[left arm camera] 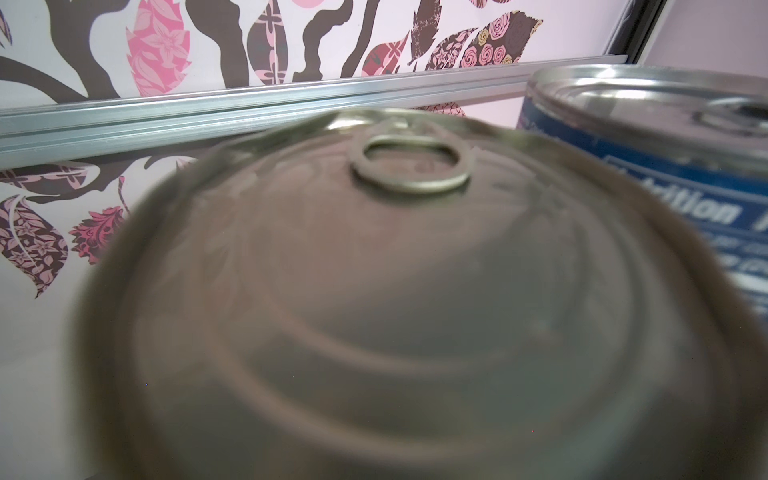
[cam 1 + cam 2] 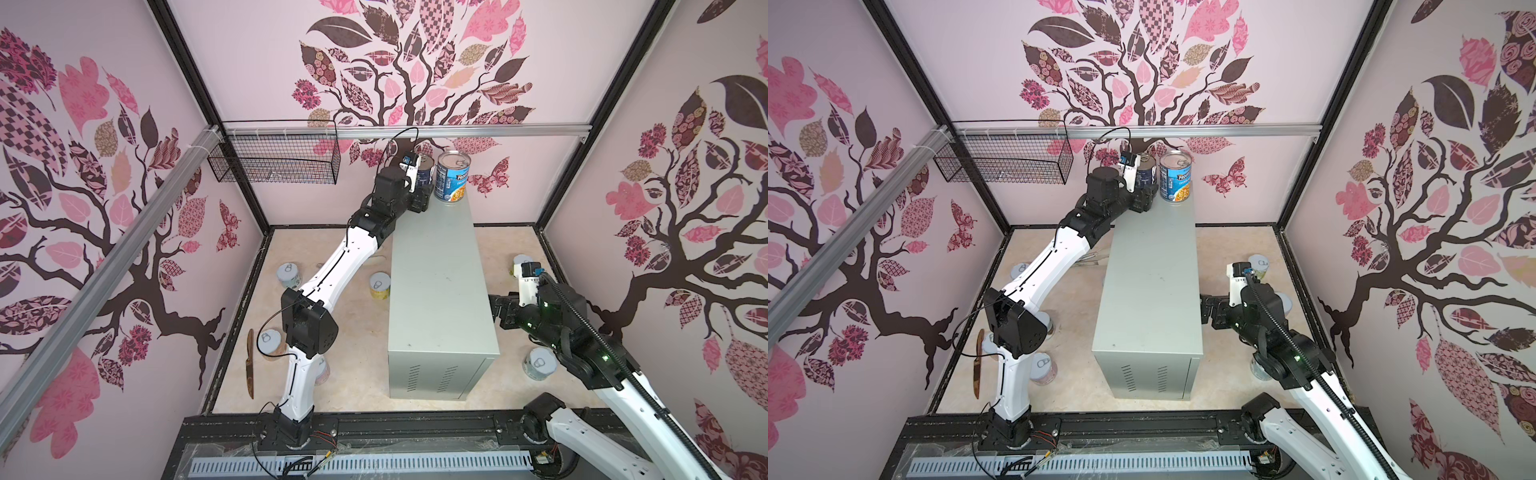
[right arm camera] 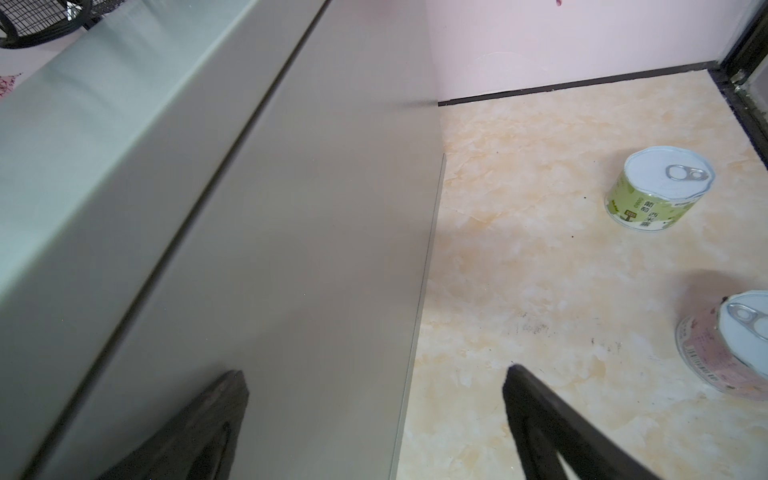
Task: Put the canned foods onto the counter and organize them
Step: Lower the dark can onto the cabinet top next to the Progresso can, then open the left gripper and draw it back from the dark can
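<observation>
As seen from above, shows nearest the right gripper (image 3: 374, 372), jaws wide and empty, beside the counter (image 2: 436, 270); short tins (image 2: 380, 286) on the marbled floor (image 2: 357, 374); farthest, the left gripper (image 2: 420, 199) clamped on the navy tin (image 2: 424, 170) atop the counter's far end, beside the blue tin (image 2: 453, 174).

Two tall tins (image 2: 1147, 170) (image 2: 452, 178), eight short tins (image 2: 289, 274) (image 2: 380, 284) (image 2: 270, 340) (image 2: 1044, 368) (image 3: 660, 187) (image 3: 723, 345) (image 2: 540, 363) (several half hidden behind arms), one counter (image 2: 436, 270), one wire basket (image 2: 274, 162), one wooden utensil (image 2: 249, 365).
</observation>
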